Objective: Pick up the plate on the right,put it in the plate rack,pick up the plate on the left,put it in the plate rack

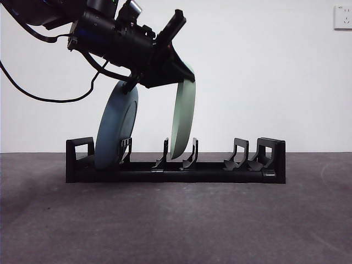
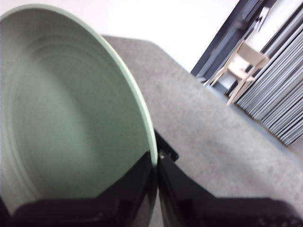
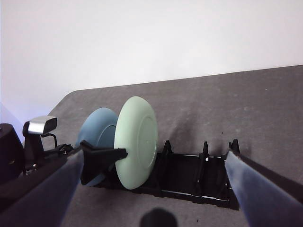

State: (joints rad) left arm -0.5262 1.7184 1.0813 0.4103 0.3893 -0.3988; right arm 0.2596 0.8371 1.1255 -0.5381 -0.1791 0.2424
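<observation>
The black plate rack lies across the table. A blue plate leans in its left end slot. A pale green plate stands tilted with its lower edge between two middle dividers. My left gripper comes down from the upper left and is shut on that plate's top rim; the left wrist view shows both jaws pinching the green plate. My right gripper hangs open, high and back from the rack, holding nothing.
Two dividers near the rack's right end hold nothing. The dark grey table stretches in front of the rack. A wall socket sits at the upper right. A chair stands beyond the table.
</observation>
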